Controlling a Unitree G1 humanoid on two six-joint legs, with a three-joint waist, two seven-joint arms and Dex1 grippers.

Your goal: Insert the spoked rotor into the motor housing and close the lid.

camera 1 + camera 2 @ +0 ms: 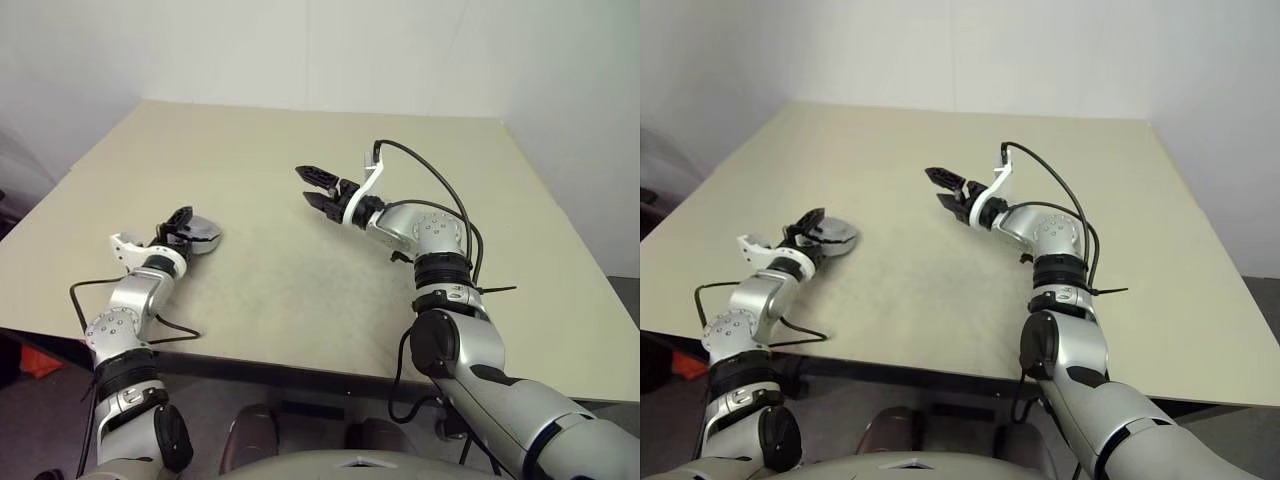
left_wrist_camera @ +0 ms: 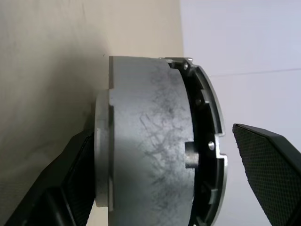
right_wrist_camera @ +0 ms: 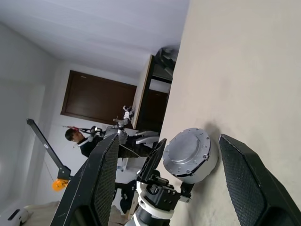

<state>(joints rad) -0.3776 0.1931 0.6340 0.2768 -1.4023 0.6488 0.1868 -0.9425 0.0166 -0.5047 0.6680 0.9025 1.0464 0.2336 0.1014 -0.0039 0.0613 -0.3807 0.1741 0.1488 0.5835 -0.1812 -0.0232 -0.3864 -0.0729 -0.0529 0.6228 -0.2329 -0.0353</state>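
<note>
Closest to me in the left wrist view, the motor housing (image 2: 150, 141) sits between my left gripper's fingers (image 2: 268, 165), scratched grey side wall facing the camera. One finger has a visible gap to the housing on the lid side; the other finger sits right by the base flange, can't tell if it touches. So I read the left gripper (image 1: 183, 228) as spread apart around the housing, not clamped. From the head view, the housing (image 1: 203, 236) rests on the beige table (image 1: 300, 290) on my left side, well in from the front edge, with the left gripper coming in low and roughly level. Lid (image 3: 184, 150) looks seated on top of the housing: flat grey disc with small screws around the rim. Spoked rotor I can't make out anywhere, possibly inside, can't confirm. Right gripper (image 1: 318, 187) hangs above mid-table, well apart from the housing, fingers pointing toward my left, jaws apart with nothing between them. Through the right wrist view I also see a person (image 3: 77, 139) in the background beyond the table.
</note>
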